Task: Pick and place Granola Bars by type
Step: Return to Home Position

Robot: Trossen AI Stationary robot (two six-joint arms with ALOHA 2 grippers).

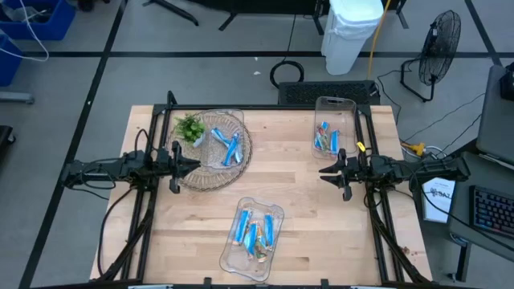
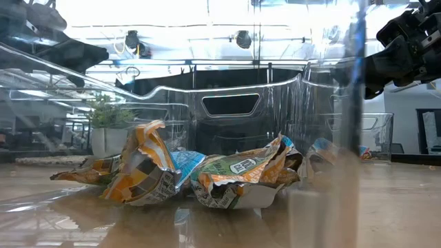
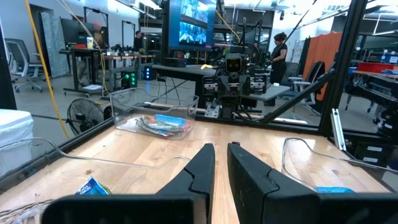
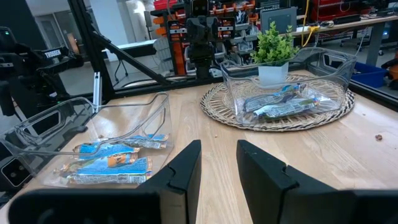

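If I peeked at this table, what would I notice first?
Seen from above, shiny blue bars fill three clear bins: one bottom middle, one top right, one top left on a round mat beside a little plant. The left gripper and right gripper wait empty at the sides.

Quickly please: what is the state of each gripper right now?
Left gripper: slightly open, holding nothing.
Right gripper: open, holding nothing.
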